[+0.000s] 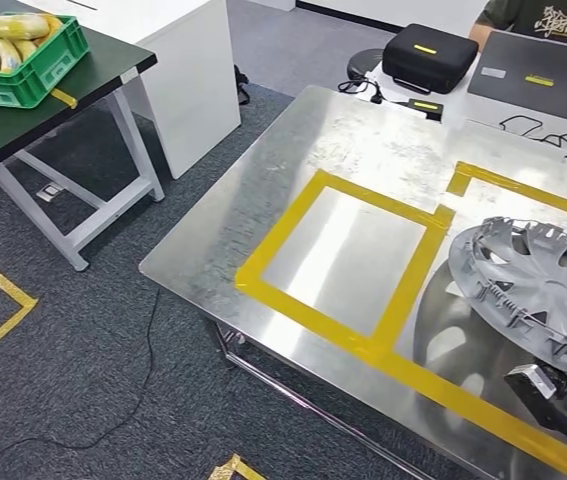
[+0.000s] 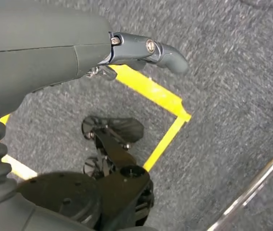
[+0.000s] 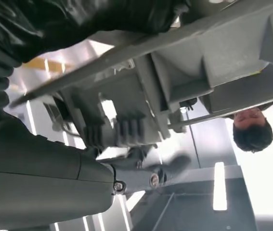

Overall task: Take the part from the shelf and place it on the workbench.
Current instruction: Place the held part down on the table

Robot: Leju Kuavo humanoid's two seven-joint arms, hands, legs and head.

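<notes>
Grey ribbed hubcap (image 1: pixel 540 290) tilted above the steel workbench (image 1: pixel 212 250).

The part (image 1: pixel 540 285) sits over the workbench (image 1: pixel 265 215), right of the taped square (image 1: pixel 344 262).

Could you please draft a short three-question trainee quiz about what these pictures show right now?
1. True or false: the grey plastic wheel cover lies flat inside the yellow tape square.
2. Which robot hand holds the wheel cover? A left, B right.
3. Fill in: the green plastic crate sits on a ___ table.

Key: 1 false, it is tilted above the shiny metal workbench, beside the square. 2 B, the right robot hand; the left robot hand holds nothing. 3 dark.
</notes>
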